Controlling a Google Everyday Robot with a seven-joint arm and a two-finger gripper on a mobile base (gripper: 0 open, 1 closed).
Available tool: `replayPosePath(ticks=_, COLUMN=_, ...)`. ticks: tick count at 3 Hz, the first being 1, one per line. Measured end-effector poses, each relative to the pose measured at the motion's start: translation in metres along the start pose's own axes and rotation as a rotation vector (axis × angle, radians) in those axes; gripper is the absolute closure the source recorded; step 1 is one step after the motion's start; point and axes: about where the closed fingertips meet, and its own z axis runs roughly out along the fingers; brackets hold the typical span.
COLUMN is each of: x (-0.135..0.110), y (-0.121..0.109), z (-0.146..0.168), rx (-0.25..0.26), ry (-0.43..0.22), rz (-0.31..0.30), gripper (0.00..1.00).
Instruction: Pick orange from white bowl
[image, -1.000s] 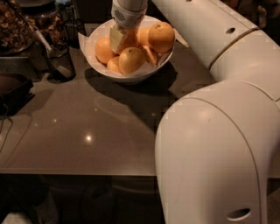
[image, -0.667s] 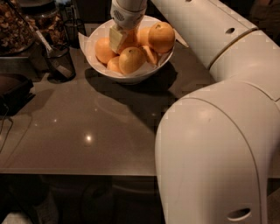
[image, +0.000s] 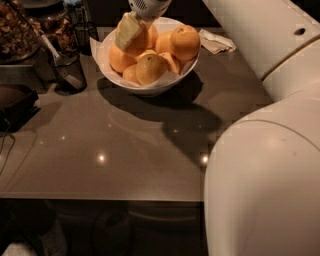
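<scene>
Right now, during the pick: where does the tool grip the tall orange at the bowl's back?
Probably its upper sides, from above: the orange is already gripped and being lifted off the other fruit in the white bowl. The tool is over its top.

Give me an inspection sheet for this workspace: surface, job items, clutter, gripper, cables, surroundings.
Surface: glossy grey-brown counter, with light glints and the bowl's shadow on it.
Job's things: white bowl, paper-lined, at the far side, piled with fruit; orange over the pile's back left.
Clutter: black mesh cup holding a utensil, left of the bowl; snack jars far left; folded napkin right of the bowl.
Grippers: gripper closed on the orange, lifting it from the pile.
Cables: thin cord at the left edge, probably.
Surroundings: robot's white arm fills the right; dark below the counter edge.
</scene>
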Motion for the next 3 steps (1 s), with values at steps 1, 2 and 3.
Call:
replayPosePath(ticks=1, x=-0.001, y=0.001, z=-0.001, rx=-0.003, ry=-0.007, rz=-0.001, gripper=1.00)
replayPosePath(ticks=2, x=-0.013, y=0.005, z=-0.007, rx=-0.005, ry=-0.020, rz=-0.029, gripper=1.00)
replayPosePath(ticks=3, x=-0.016, y=0.020, z=-0.026, rx=-0.040, ry=-0.043, rz=-0.038, gripper=1.00)
